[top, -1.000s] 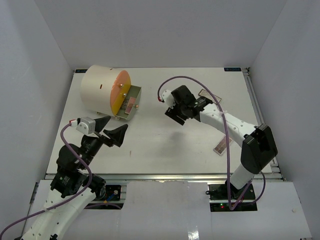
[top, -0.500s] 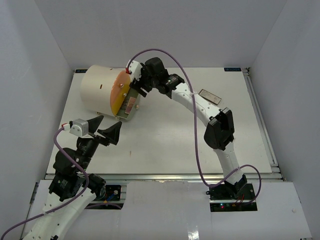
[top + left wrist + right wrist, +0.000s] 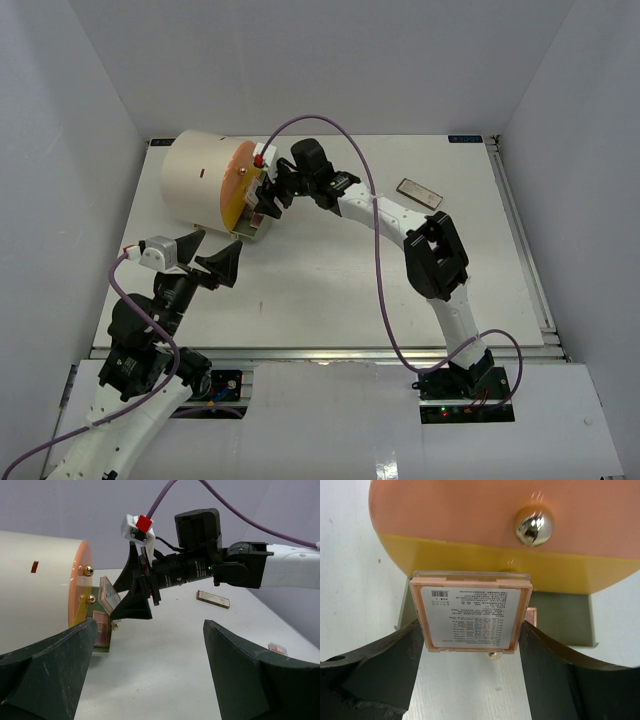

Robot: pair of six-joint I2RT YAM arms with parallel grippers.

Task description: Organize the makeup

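Observation:
My right gripper (image 3: 268, 196) is shut on a pink eyeshadow palette (image 3: 470, 612), label side facing the wrist camera. It holds the palette just above the open drawer (image 3: 560, 617) at the foot of the cream cylinder's orange face (image 3: 243, 185). The held palette also shows in the left wrist view (image 3: 107, 592). Another pink palette (image 3: 102, 630) lies in the drawer. A brown palette (image 3: 419, 190) lies flat at the back right of the table. A small pink palette (image 3: 277, 648) lies on the right. My left gripper (image 3: 205, 262) is open and empty, above the table's front left.
The big cream cylinder (image 3: 200, 180) lies on its side at the back left, with gold knobs (image 3: 533, 526) on its face. The right arm stretches across the middle of the table. White walls stand on three sides.
My right gripper has swung left from the middle of the table to the cylinder's face and come up a little over the drawer. The left gripper has shifted slightly.

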